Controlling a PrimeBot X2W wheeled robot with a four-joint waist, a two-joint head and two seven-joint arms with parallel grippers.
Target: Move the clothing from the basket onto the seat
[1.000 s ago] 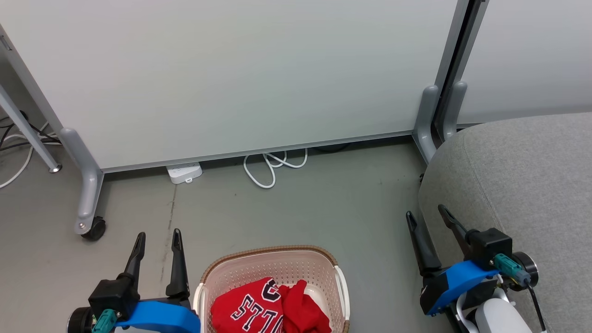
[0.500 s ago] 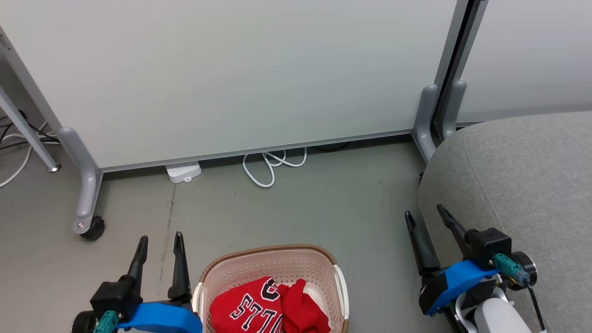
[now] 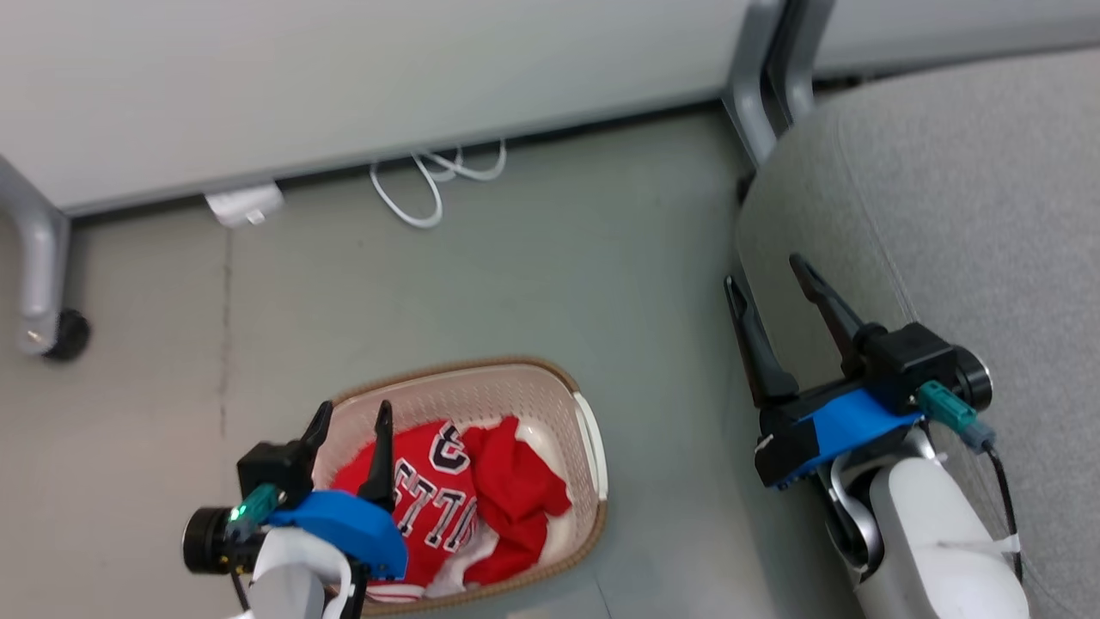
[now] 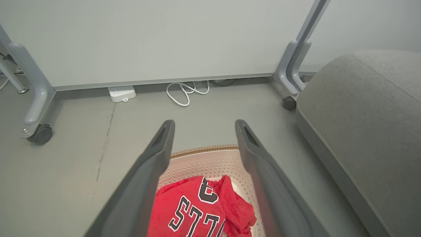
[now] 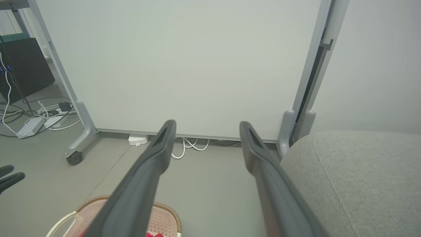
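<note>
At right of head view: seat, light grey fabric, largest item. On grey floor to its left, apart from it: basket, cream perforated plastic, brown rim. Inside basket: clothing, two red garments crumpled together, lettered jersey on left. Left tool above basket's left side, fingers spread wide, gripping nothing. Right tool beside seat's edge, fingers wide apart, empty. White cable coiled at base of partition.
</note>
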